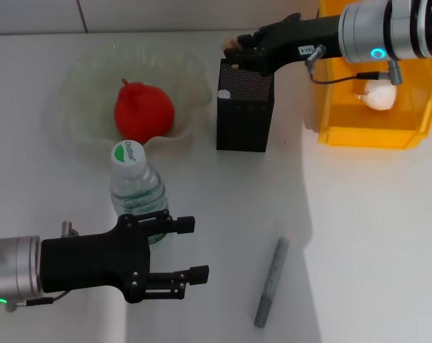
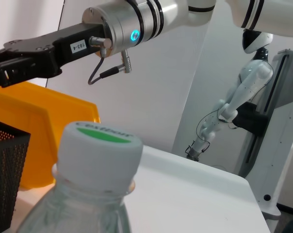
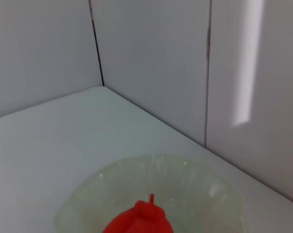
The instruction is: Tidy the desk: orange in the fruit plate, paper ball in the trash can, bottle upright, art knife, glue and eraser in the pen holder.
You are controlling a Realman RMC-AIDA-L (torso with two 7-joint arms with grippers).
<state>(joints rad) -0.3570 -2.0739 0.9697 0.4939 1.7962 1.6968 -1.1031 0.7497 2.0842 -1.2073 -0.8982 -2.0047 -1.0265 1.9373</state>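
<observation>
The bottle [image 1: 136, 182] [image 2: 98, 145] stands upright with its white, green-marked cap on top. My left gripper [image 1: 194, 249] is open just in front of its base, holding nothing. The orange [image 1: 144, 111] [image 3: 139, 221] lies in the fruit plate [image 1: 84, 78] [image 3: 200, 184]. My right gripper [image 1: 236, 51] [image 2: 3, 65] hovers over the back rim of the pen holder [image 1: 244, 114] [image 2: 3, 170], shut on a small beige block, the eraser [image 1: 234, 43]. The paper ball [image 1: 379, 94] rests in the trash can [image 1: 366, 132] [image 2: 54, 111]. A grey art knife [image 1: 271, 282] lies on the table. The glue is out of view.
The pen holder stands between the fruit plate and the trash can, near the back wall. The right arm reaches across above the trash can. The art knife lies at the front, to the right of my left gripper.
</observation>
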